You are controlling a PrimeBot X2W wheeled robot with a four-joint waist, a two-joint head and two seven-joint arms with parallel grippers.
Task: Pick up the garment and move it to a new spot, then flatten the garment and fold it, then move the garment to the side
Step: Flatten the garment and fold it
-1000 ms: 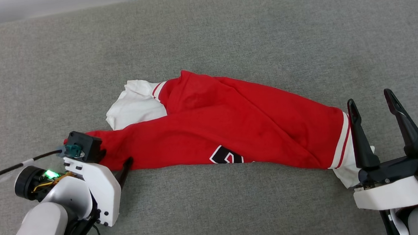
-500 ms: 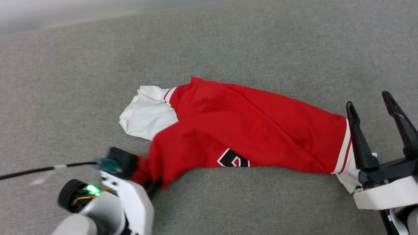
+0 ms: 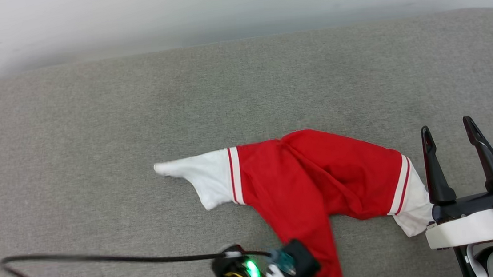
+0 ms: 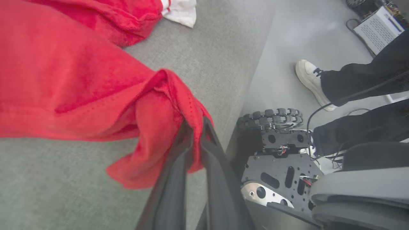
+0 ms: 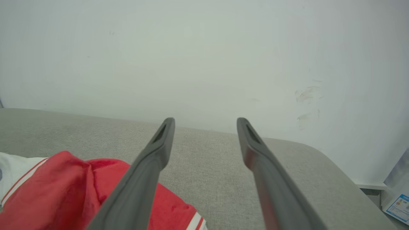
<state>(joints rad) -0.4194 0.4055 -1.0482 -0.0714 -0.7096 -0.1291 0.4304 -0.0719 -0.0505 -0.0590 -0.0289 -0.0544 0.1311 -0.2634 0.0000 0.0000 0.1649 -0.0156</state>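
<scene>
While the left tool (image 4: 195, 124) is clamped on a red fold of the garment (image 3: 317, 181), the right tool (image 3: 447, 125) stands open, just beside the garment's white sleeve (image 3: 415, 213).

One garment (image 3: 313, 181) is lying on one grey padded surface (image 3: 95, 147). It is showing two white sleeves, a left sleeve (image 3: 201, 178) and a right sleeve (image 3: 416, 215), each carrying one striped band (image 3: 234, 175). Two grippers are appearing, the left gripper (image 4: 195, 123) and the right gripper (image 3: 447, 123), each presenting two dark fingers (image 3: 434, 171). One black cable (image 3: 105, 258) is trailing across the surface and one green light (image 3: 252, 269) is glowing. In the left wrist view, two dark-trousered legs (image 4: 361, 83) are standing on the floor (image 4: 287, 38), with one white shoe (image 4: 310, 80) clearly showing, near one studded wheel (image 4: 271, 116) and one dark grey perforated chassis (image 4: 375, 28).
</scene>
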